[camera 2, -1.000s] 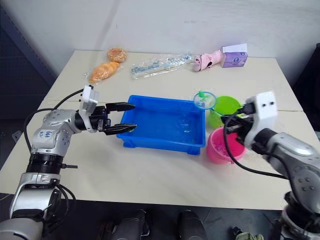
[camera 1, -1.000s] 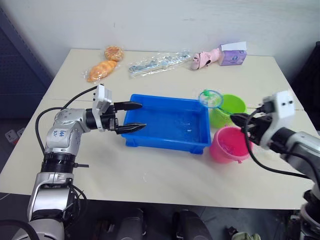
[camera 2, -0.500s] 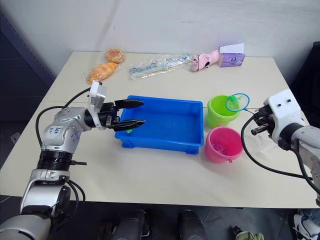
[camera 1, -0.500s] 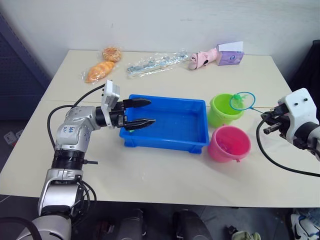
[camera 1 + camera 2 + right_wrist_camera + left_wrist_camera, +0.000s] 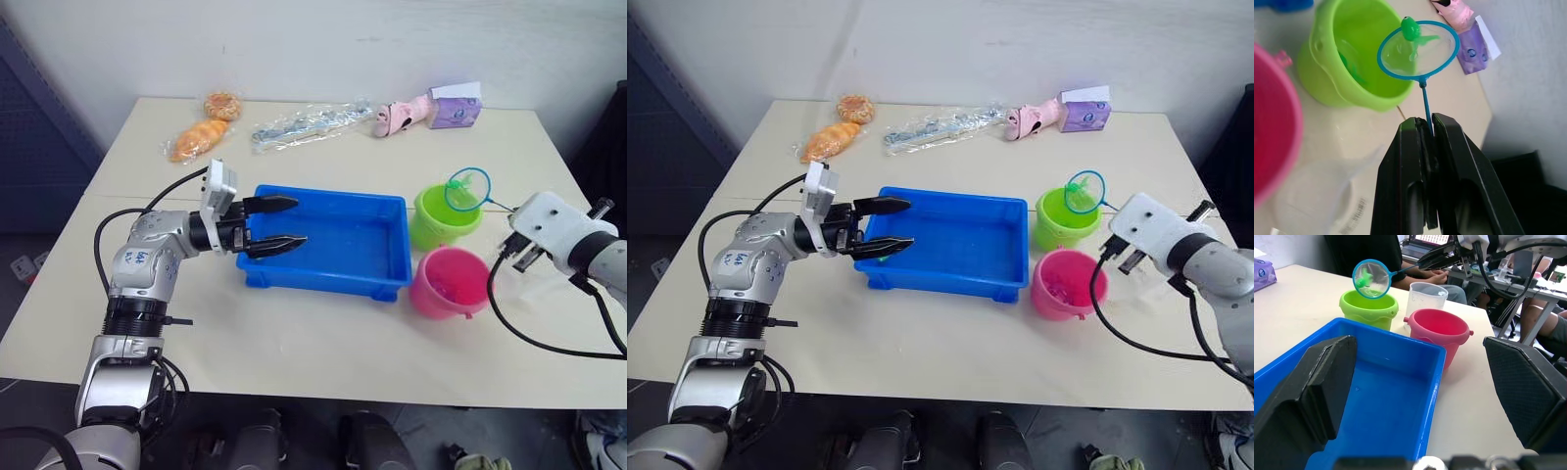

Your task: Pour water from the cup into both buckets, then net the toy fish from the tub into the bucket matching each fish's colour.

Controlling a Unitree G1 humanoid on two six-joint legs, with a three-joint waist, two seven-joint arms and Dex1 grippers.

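The net (image 5: 1418, 49) now hangs over the green bucket (image 5: 443, 214), having swung right across the last second. A green fish (image 5: 1411, 28) sits in its mesh at the hoop's edge, so the catch looks ready to tip into the matching bucket. The right gripper (image 5: 1426, 128) has its fingers pinching the net's thin handle. The left gripper (image 5: 274, 224) has shifted slightly, its fingers spread over the tub's left end. The pink bucket (image 5: 449, 282) stands just beside the green one, the clear cup (image 5: 1425, 297) to their right on the bench (image 5: 294, 333).
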